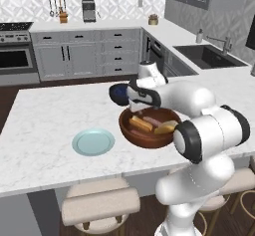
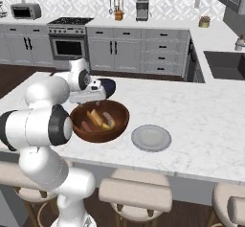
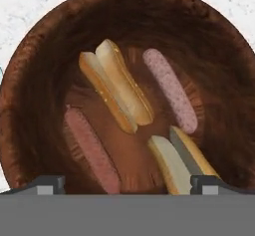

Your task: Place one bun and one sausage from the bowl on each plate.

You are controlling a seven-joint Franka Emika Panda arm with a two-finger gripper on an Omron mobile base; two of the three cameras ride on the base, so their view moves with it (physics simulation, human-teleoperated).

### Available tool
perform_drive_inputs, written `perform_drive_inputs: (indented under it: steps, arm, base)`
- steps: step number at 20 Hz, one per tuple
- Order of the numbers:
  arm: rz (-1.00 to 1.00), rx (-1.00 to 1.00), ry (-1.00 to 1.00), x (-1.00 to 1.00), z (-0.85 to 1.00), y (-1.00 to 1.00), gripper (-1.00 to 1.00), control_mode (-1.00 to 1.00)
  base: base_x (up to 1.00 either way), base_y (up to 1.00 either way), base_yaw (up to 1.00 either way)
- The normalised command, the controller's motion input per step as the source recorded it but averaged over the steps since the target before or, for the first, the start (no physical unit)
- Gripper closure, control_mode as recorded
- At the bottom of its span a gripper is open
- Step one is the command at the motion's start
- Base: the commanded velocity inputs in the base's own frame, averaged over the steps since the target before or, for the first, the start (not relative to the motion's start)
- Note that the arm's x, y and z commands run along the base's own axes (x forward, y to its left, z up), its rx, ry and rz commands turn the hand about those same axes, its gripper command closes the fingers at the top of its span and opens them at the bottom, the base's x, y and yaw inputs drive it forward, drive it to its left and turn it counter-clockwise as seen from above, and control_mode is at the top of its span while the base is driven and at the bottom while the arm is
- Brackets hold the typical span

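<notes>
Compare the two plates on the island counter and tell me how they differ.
The light blue plate lies to the left of the wooden bowl; the grey plate lies to its right. The blue plate sits close to the bowl, and the grey plate lies close beside the bowl's rim. Both are round, flat and bare, with no bun or sausage on them yet.

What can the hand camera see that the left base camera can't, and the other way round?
Hand view alone: all four foods laid out, two buns and two sausages, with the claw open above them. Left base view alone: the light blue plate, the dark blue bowl, the arm, the kitchen. Both: the wooden bowl on the marble counter.
</notes>
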Motion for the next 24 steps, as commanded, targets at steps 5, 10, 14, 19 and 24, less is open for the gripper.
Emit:
perform_drive_inputs:
  steps: [5, 10, 14, 19, 24]
  arm:
    - [0.15, -0.02, 0.09, 0.33, -0.89, 0.0, -1.0, -1.0]
    - [0.22, 0.0, -0.1, -0.16, -0.51, -0.02, -1.0, -1.0]
    - [0.17, 0.0, -0.19, 0.1, -0.28, -0.02, -1.0, -1.0]
    - [0.07, 0.0, -0.03, 0.6, -0.19, 0.0, -1.0, -1.0]
    - [0.01, 0.0, 0.06, 0.38, -0.14, 0.0, -1.0, -1.0]
  base:
    - [0.0, 0.0, 0.0]
    - [0.0, 0.0, 0.0]
    - [0.0, 0.0, 0.0]
    - [0.0, 0.0, 0.0]
    - [0.0, 0.0, 0.0]
